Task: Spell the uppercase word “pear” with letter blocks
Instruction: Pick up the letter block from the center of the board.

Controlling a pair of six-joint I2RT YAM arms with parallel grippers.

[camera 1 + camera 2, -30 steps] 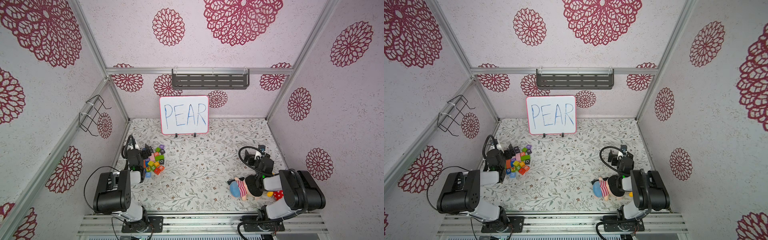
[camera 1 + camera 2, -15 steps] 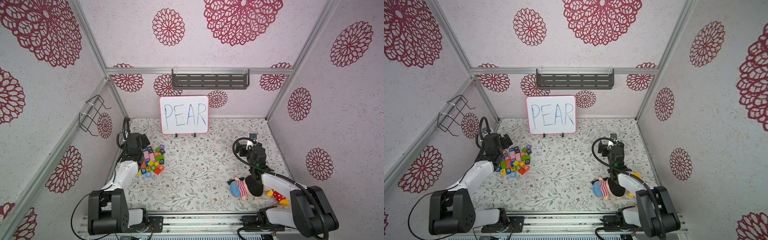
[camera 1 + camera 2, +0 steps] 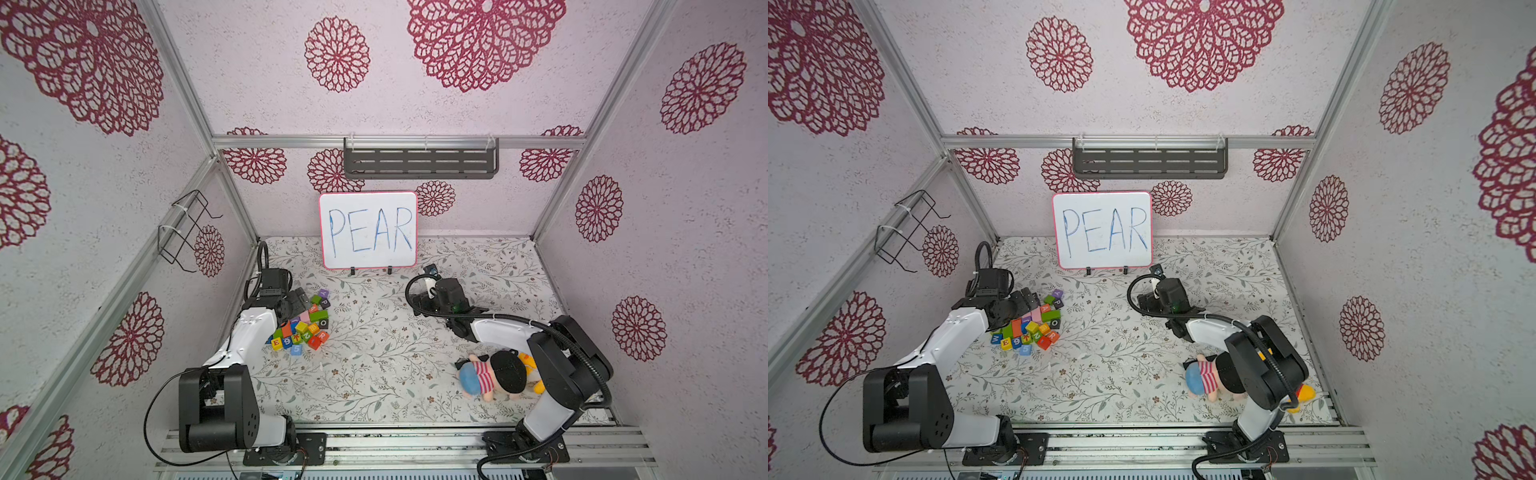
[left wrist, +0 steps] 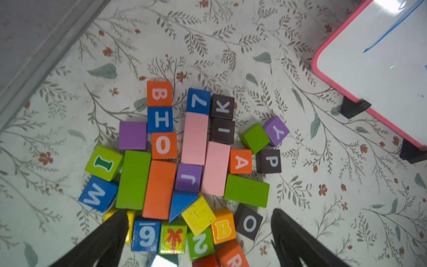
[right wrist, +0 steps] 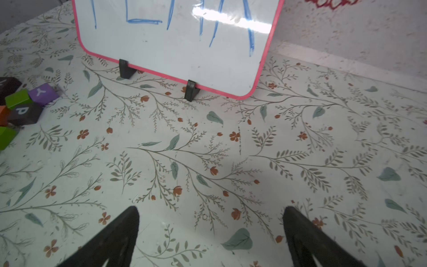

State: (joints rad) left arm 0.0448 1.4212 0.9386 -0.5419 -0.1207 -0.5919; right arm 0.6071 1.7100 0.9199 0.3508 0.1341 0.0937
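Observation:
The letter blocks lie in a mixed pile [image 3: 305, 326] at the left of the mat. A dark cube with a white P [image 4: 269, 161] touches an orange A cube [image 4: 240, 161] at the pile's whiteboard side. An orange-red R cube [image 4: 233, 257] sits at the pile's opposite edge. In a top view a yellow E cube [image 3: 1005, 342] shows at the pile's front left. My left gripper [image 4: 199, 212] hovers open over the pile, holding nothing. My right gripper [image 5: 210, 208] is open above bare mat right of the pile, facing the whiteboard.
A whiteboard [image 3: 368, 230] with "PEAR" stands at the back centre. A plush doll [image 3: 494, 374] lies front right beside the right arm's base. Other coloured cubes and long blocks fill the pile. A shelf [image 3: 419, 162] and a wire rack [image 3: 187, 228] hang on the walls.
Both arms have unfolded from near their bases. The left gripper moved out over the block pile; the right gripper moved toward the centre and the whiteboard. Both stayed open.

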